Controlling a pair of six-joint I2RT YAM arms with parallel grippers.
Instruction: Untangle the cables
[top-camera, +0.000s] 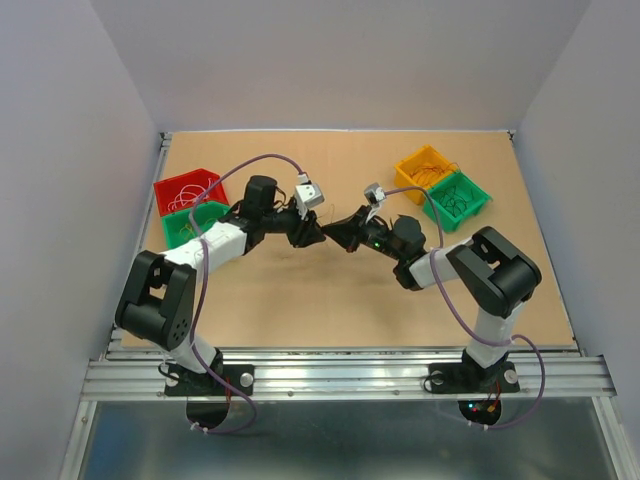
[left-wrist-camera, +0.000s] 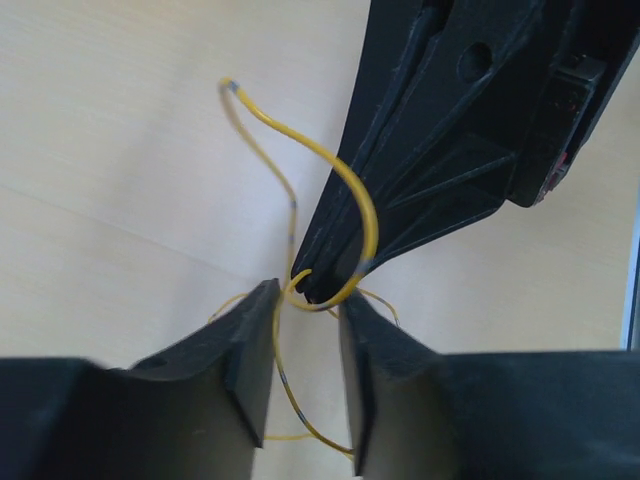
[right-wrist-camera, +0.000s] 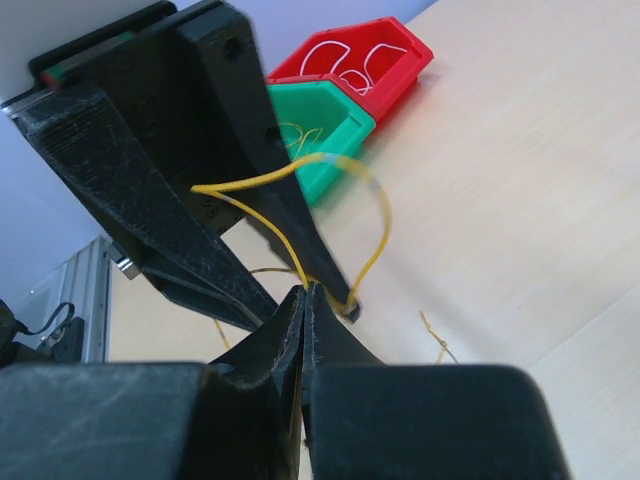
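Note:
Thin yellow cables (left-wrist-camera: 352, 182) loop in the air above the table between the two grippers, which meet tip to tip at mid-table. My right gripper (right-wrist-camera: 305, 290) is shut on a yellow cable (right-wrist-camera: 250, 180) at its fingertips; it shows in the left wrist view as black fingers (left-wrist-camera: 420, 170) coming in from the upper right. My left gripper (left-wrist-camera: 308, 297) is open, with a yellow strand running down through the gap between its jaws, not pinched. In the top view the left gripper (top-camera: 316, 233) and right gripper (top-camera: 338, 233) almost touch.
A red bin (top-camera: 186, 187) and a green bin (top-camera: 196, 223) holding thin wires stand at the left. A yellow bin (top-camera: 424, 165) and a green bin (top-camera: 459, 198) stand at the back right. A short loose wire end (right-wrist-camera: 436, 336) lies on the table.

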